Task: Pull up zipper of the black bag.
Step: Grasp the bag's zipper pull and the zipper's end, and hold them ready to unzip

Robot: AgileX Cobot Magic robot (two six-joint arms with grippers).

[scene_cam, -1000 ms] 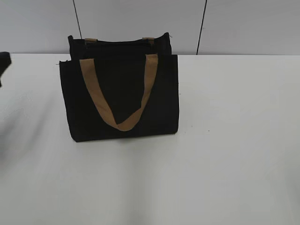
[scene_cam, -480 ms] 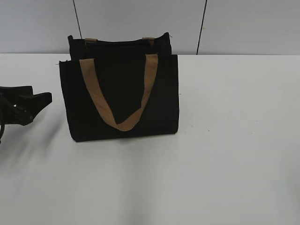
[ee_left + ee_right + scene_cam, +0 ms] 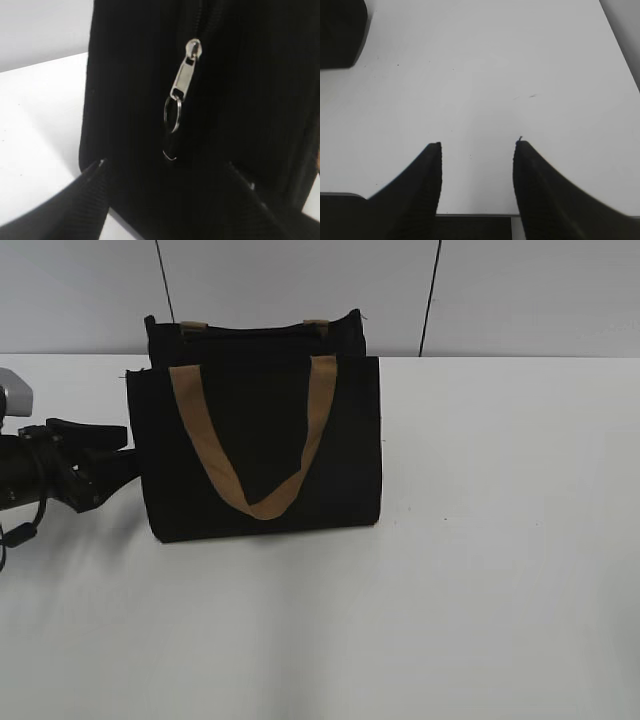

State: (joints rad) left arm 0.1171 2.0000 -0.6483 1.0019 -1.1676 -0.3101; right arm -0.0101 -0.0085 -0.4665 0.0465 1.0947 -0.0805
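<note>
Reaching in from the left edge of the exterior view, the left tool (image 3: 105,462) sits level with the lower half of the black bag (image 3: 262,450), its tips at the bag's left end wall. Wrist view: fingers spread, one each side of that end panel, nothing pinched. The zipper (image 3: 182,82) runs up the panel; its silver pull tab hangs down with a small ring below it, above and between the fingertips. Bag stands upright at mid-desk (image 3: 480,570), tan strap handle (image 3: 255,440) draped over its front. Right tool (image 3: 477,150) spread over bare desk, holding nothing, bag corner far upper left.
</note>
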